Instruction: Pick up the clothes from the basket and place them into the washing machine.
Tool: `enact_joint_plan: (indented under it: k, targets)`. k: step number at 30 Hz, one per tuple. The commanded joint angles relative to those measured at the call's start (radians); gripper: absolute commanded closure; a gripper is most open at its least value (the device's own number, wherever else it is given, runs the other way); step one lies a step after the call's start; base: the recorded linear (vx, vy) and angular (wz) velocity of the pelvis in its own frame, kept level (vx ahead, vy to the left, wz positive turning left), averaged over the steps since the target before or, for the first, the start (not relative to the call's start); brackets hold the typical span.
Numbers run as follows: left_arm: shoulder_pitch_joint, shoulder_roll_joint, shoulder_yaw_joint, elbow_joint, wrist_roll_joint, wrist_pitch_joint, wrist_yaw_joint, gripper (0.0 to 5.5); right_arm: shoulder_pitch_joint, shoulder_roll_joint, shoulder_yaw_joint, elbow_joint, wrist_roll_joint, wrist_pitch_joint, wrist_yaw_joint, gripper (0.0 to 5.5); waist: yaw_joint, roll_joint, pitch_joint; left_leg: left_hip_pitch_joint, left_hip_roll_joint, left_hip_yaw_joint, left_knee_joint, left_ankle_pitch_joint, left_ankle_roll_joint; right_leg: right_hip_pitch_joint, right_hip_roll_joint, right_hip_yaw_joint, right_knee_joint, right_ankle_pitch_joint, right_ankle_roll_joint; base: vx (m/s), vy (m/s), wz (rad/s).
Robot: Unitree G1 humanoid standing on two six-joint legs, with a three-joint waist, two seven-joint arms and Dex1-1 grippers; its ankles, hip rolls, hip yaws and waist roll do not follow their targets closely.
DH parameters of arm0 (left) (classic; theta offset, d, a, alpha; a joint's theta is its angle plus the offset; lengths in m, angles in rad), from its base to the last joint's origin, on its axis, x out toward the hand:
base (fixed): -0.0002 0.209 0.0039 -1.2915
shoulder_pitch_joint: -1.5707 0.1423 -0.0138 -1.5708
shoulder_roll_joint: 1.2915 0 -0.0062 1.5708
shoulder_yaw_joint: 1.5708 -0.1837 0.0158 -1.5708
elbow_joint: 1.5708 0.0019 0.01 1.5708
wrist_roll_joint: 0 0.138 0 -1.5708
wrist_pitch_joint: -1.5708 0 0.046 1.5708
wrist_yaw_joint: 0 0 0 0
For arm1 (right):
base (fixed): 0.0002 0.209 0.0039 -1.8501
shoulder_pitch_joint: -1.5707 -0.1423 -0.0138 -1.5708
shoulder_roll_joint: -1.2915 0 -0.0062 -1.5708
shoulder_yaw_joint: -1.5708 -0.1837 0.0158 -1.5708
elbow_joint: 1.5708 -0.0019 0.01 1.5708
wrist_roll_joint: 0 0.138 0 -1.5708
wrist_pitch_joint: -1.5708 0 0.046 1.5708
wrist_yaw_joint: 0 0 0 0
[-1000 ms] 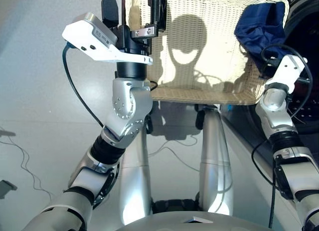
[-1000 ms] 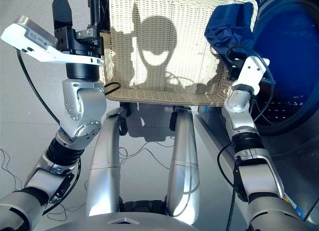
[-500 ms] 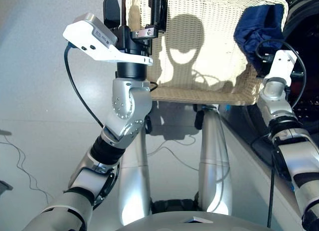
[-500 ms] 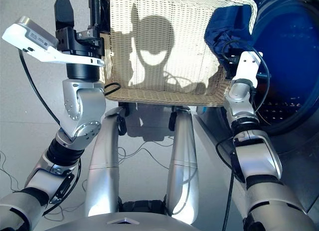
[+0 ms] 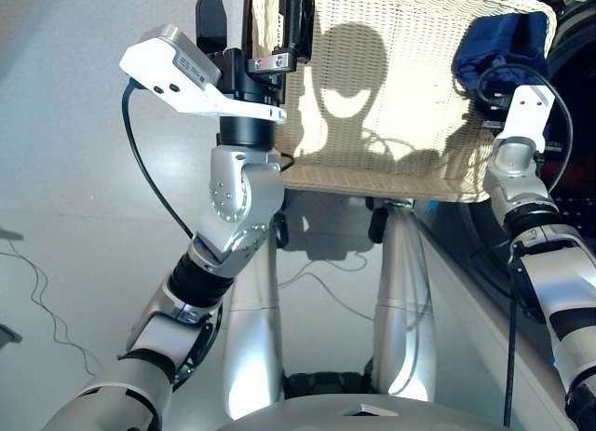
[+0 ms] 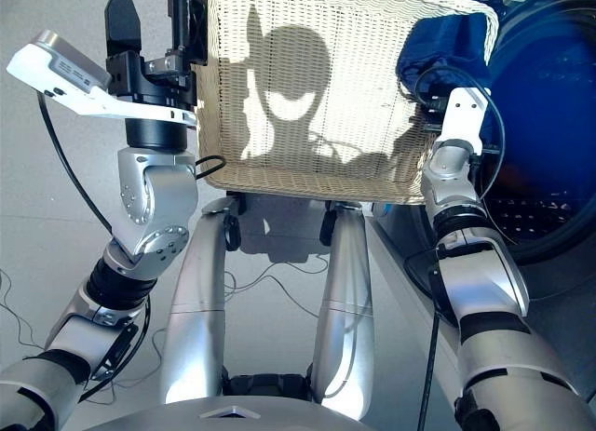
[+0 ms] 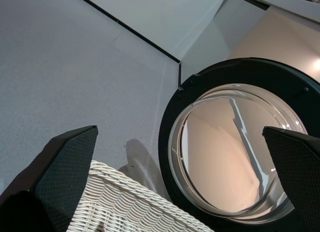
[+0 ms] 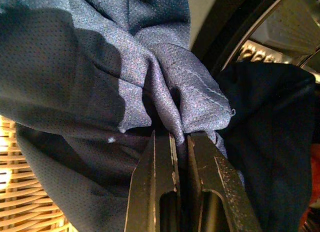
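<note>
Navy blue garment sits bunched at the basket corner nearest the washing machine, pinched tight in the right hand, while the left hand gapes wide and empty.

Head eyes look down – wrists close – sharing basket.

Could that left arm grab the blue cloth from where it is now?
Probably not. The left tool sits open at the basket's far left rim, while the navy garment lies in the right corner, already pinched by the right tool.
</note>
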Motion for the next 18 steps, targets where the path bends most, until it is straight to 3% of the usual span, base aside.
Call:
enact_joint_plan:
  k: [1, 12, 18]
  targets:
    - [0.008, 0.008, 0.022, -0.098, 0.031, -0.040, -0.013, 0.00, 0.034, -0.108, -0.042, -0.025, 0.038, -0.048, -0.084, 5.50, 0.004, 0.007, -0.017, 0.013, 0.017, 0.024, -0.019, -0.010, -0.002, 0.024, 0.041, -0.001, -0.064, 0.061, 0.017, 0.000, 0.000, 0.000]
    - [0.009, 0.020, 0.014, -0.099, 0.039, -0.052, 0.001, 0.00, 0.034, -0.190, -0.187, 0.004, 0.147, -0.108, -0.224, 5.50, 0.008, 0.017, -0.017, 0.017, 0.015, 0.018, -0.010, -0.019, -0.001, 0.025, 0.041, 0.000, -0.051, 0.052, 0.019, 0.000, 0.000, 0.000]
    - [0.007, 0.035, 0.008, -0.104, 0.034, -0.057, 0.010, 0.00, 0.015, -0.262, -0.291, 0.023, 0.244, -0.178, -0.346, 5.50, 0.009, 0.022, -0.017, 0.018, 0.011, 0.016, -0.015, -0.011, -0.001, 0.027, 0.038, 0.002, -0.054, 0.058, 0.021, 0.000, 0.000, 0.000]
